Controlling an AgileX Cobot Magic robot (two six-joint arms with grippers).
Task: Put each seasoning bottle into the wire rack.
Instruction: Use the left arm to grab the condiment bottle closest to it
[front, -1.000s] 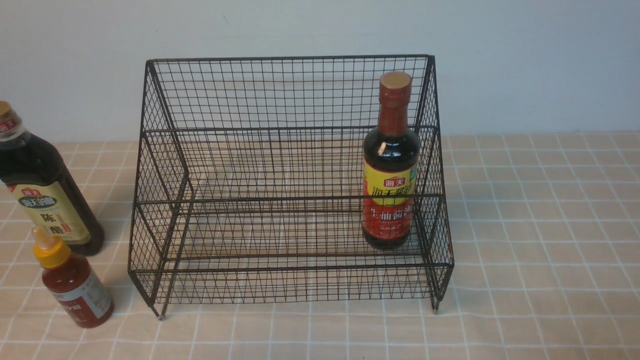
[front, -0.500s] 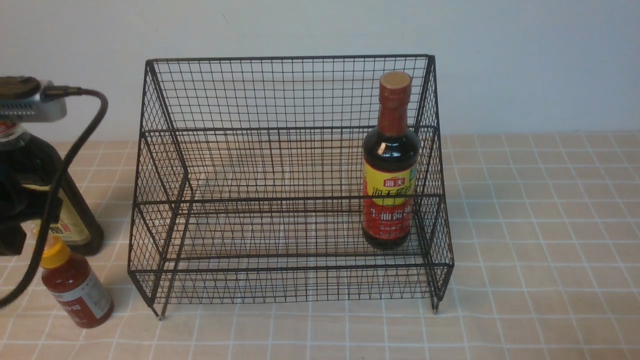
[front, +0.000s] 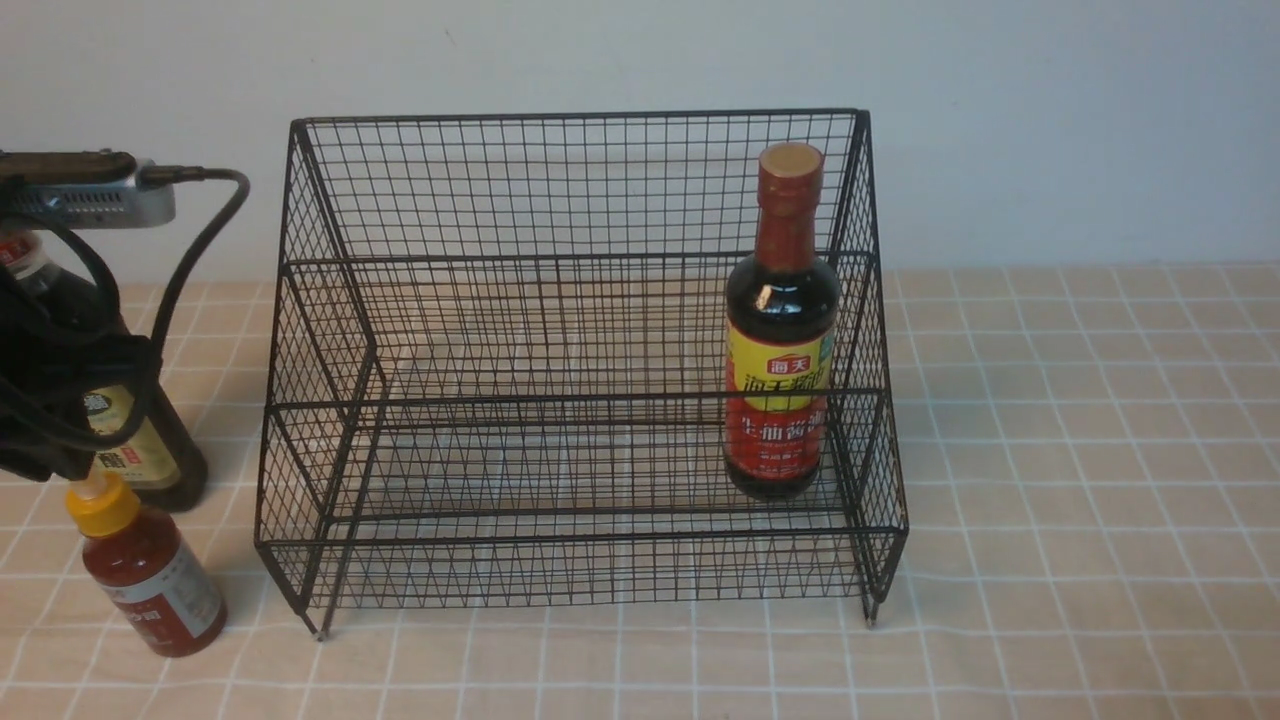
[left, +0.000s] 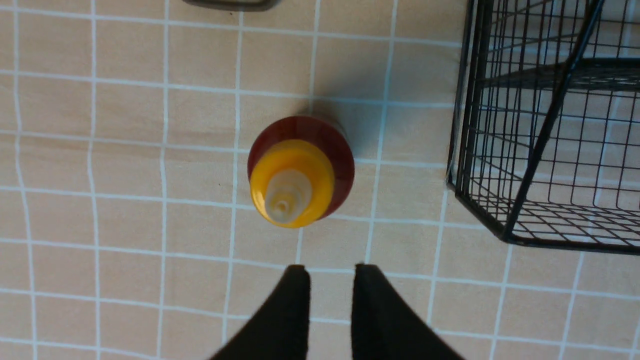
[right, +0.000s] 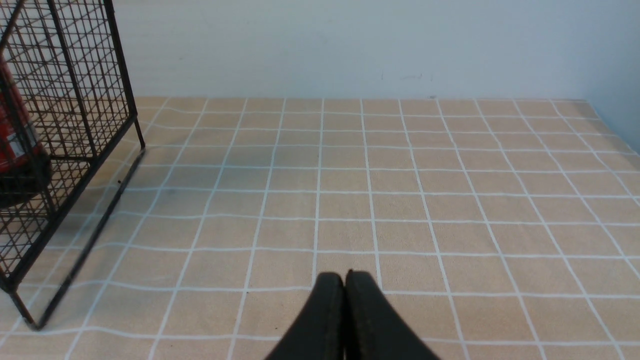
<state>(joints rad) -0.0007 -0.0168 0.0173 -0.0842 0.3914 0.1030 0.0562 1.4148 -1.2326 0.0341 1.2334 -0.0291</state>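
And here are the left fingers (left: 331, 312), parted around bare air, the squat red sauce bottle (left: 301, 170) with its smooth yellow cap just ahead of their tips! Beyond the bottle's side, a strip of gridded cloth (left: 400, 195), then the wire rack's (left: 575, 243) hard black edge. Right fingers (right: 343, 280) pressed shut, tall dark bottle (front: 780, 400) inside the mesh leftward of them.

Front cam faces rack (front: 580, 400) fwd; L wrist shares it.

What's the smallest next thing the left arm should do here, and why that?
Probably open the left pincer wider, then ease it toward the small red sauce bottle. Its fingers stand parted with nothing between them, the gap looks narrower than the bottle, and that bottle stands outside the wire rack.
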